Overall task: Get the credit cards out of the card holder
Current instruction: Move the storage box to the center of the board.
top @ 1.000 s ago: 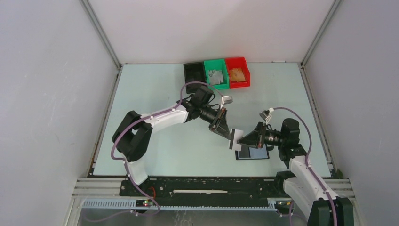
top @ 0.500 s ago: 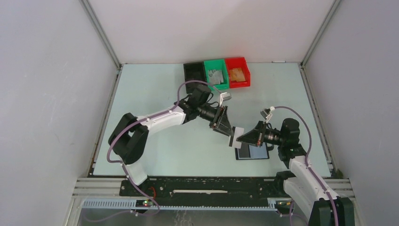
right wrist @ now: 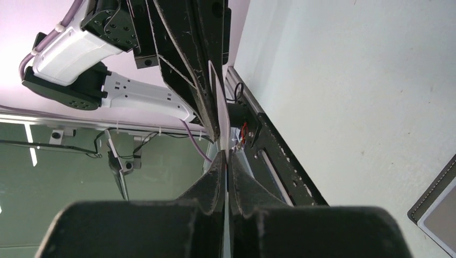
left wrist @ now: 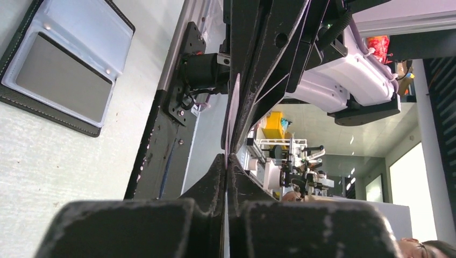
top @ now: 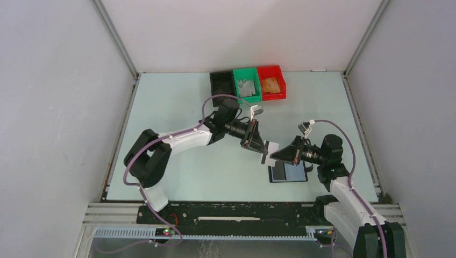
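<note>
A grey-silver credit card (top: 270,150) hangs in the air between my two grippers, just above the card holder (top: 289,173), which lies open on the table with a grey face showing. My left gripper (top: 263,150) is shut on the card from the left, and my right gripper (top: 275,156) is shut on it from the right. In the left wrist view the card (left wrist: 233,110) shows edge-on between the closed fingers (left wrist: 215,172), with the card holder (left wrist: 64,67) at upper left. In the right wrist view the card (right wrist: 219,105) is edge-on too, and a corner of the card holder (right wrist: 438,207) shows at lower right.
Three small bins stand in a row at the back: black (top: 221,83), green (top: 247,86) with grey cards inside, red (top: 271,85) with orange cards inside. Grey walls enclose the table on three sides. A black rail (top: 231,212) runs along the near edge.
The left gripper has barely moved sideways, staying close to the right gripper's fingers. The card between them has risen slightly away from the card holder. The holder has not moved.
</note>
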### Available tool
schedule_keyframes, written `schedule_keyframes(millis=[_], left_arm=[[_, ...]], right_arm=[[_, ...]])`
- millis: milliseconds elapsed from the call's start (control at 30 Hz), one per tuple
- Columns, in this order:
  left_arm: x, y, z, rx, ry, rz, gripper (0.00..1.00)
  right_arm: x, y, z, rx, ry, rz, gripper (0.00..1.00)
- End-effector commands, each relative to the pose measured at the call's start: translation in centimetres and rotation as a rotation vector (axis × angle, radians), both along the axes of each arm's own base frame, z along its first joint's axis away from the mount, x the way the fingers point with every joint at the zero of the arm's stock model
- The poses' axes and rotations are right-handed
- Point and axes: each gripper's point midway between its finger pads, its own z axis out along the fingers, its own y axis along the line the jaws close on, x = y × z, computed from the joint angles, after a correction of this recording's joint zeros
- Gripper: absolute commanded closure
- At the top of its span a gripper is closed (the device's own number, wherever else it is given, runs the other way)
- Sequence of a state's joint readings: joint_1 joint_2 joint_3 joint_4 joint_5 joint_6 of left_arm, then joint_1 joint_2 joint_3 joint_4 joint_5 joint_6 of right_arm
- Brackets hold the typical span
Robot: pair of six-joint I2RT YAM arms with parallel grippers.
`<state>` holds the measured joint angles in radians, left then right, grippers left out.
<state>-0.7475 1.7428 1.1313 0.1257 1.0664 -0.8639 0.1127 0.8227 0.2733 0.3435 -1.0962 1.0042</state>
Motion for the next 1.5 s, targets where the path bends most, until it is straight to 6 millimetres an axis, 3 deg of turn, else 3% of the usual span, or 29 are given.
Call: schedule_keyframes(millis=[0, 33, 100, 167, 300, 467, 600, 700, 800, 933, 1100, 1267, 1467], left_arm=[[0.2, -0.1, 2.0, -0.052, -0.036, 0.008, 1.0], [0.8, 0.3, 1.7, -0.025, -0.045, 0.029, 1.0], [2.7, 1.7, 0.4, 0.095, -0.083, 0.099, 1.0], [5.0, 3.4, -0.4, 0.224, -0.112, 0.174, 1.0], [11.4, 6.3, -0.4, 0.452, -0.191, 0.367, 1.0], [21.3, 7.9, 1.2, 0.679, -0.311, 0.564, 1.0], [28.4, 8.8, 1.5, 0.715, -0.326, 0.739, 1.0], [31.6, 9.5, 1.9, 0.68, -0.363, 0.865, 1.0], [33.3, 9.9, 2.0, 0.669, -0.42, 0.943, 1.0], [33.9, 9.7, 2.2, 0.673, -0.459, 0.949, 1.0], [33.8, 9.2, 2.1, 0.642, -0.467, 0.939, 1.0], [35.0, 9.3, 1.4, 0.658, -0.491, 0.978, 1.0], [36.0, 7.6, 1.0, 0.578, -0.481, 0.968, 1.0]], right_arm=[[1.1, -0.5, -0.9, -0.036, 0.036, -0.072, 0.79], [1.4, -0.9, -1.4, -0.065, 0.064, -0.103, 0.6], [2.0, -2.2, -2.3, -0.127, 0.098, -0.181, 0.31], [2.6, -3.7, -2.7, -0.189, 0.109, -0.27, 0.18], [3.8, -6.6, -3.1, -0.321, 0.112, -0.45, 0.16], [3.9, -7.7, -3.5, -0.376, 0.135, -0.519, 0.16], [3.3, -7.9, -4.1, -0.398, 0.162, -0.525, 0.18], [2.7, -8.2, -4.4, -0.416, 0.171, -0.539, 0.18], [2.3, -8.4, -4.7, -0.437, 0.173, -0.544, 0.18], [2.5, -8.6, -5.3, -0.455, 0.184, -0.539, 0.19], [4.7, -9.1, -5.3, -0.524, 0.146, -0.589, 0.22], [6.2, -9.8, -5.9, -0.688, 0.171, -0.638, 0.24], [7.6, -9.4, -5.6, -0.754, 0.167, -0.659, 0.25]])
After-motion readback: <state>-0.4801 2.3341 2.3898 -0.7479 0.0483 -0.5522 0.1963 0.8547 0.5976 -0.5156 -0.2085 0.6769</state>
